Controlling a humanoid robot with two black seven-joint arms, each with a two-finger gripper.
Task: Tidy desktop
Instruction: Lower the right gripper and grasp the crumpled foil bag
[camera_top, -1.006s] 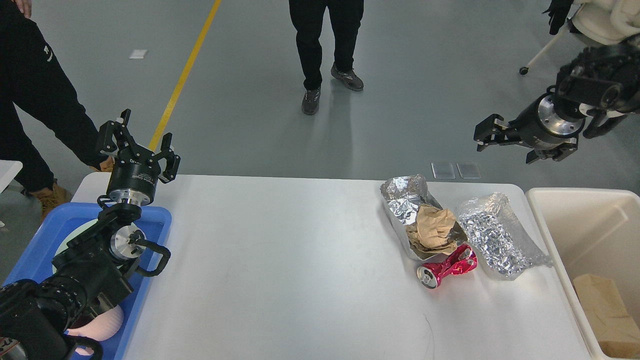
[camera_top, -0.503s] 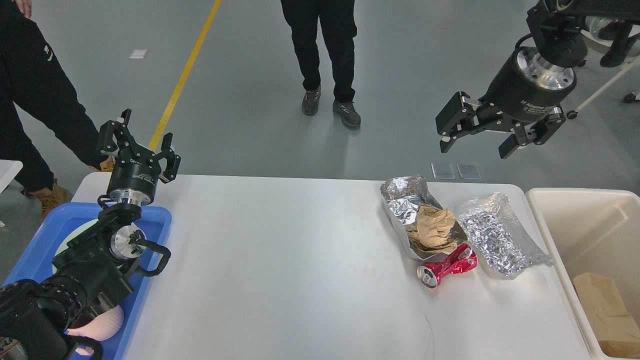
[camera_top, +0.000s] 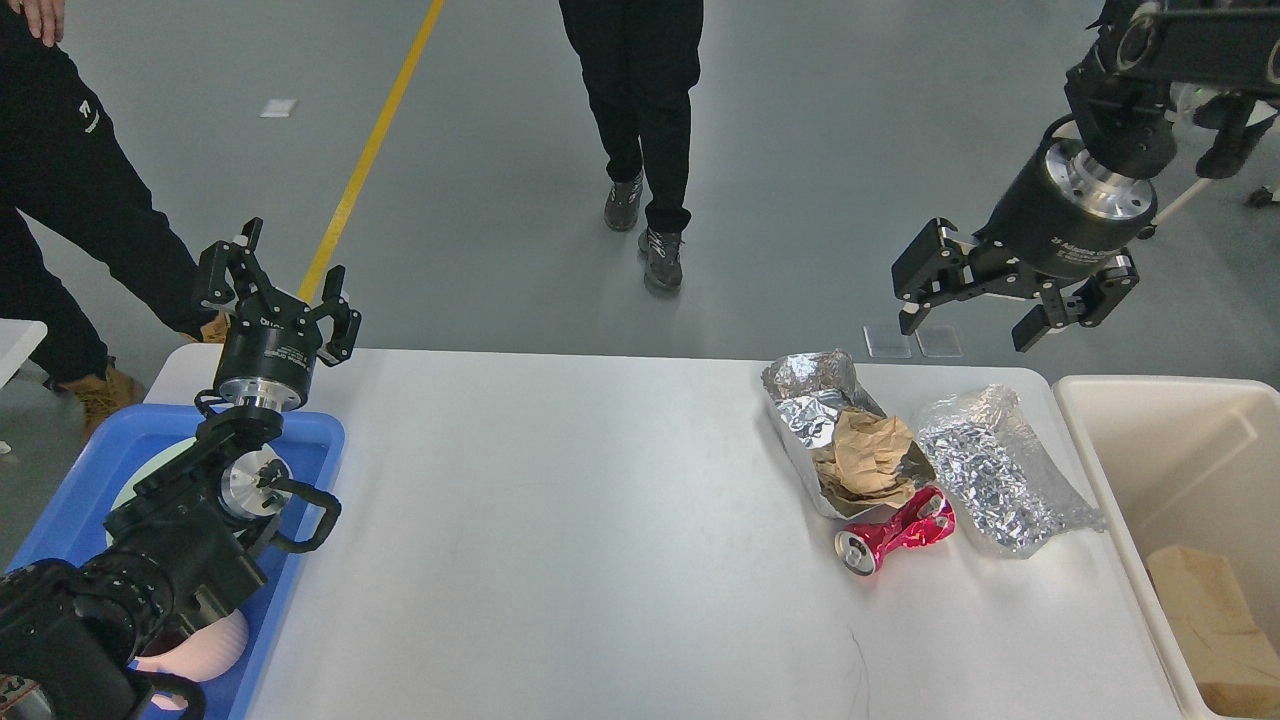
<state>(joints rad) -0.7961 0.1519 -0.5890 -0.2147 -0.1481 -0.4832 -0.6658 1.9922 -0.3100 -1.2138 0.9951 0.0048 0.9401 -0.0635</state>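
Observation:
The white desktop (camera_top: 560, 520) fills the lower view. At its right lie a crumpled foil tray (camera_top: 805, 400) holding a brown paper wad (camera_top: 868, 455), a crushed red can (camera_top: 895, 533) and a clear bag of silver foil (camera_top: 985, 470). My right gripper (camera_top: 975, 322) is open and empty, hanging in the air above the far edge, over the foil tray and the bag. My left gripper (camera_top: 275, 285) is open and empty, raised over the far left corner above the blue tray.
A blue tray (camera_top: 310, 440) with a white plate and a pink object stands at the left edge under my left arm. A cream bin (camera_top: 1090, 420) with a cardboard piece (camera_top: 1215, 620) stands at the right. People stand beyond the table.
My right gripper swung up and left from the far right, then came down a little toward the foil items. The person behind the table stepped. My left arm has not moved.

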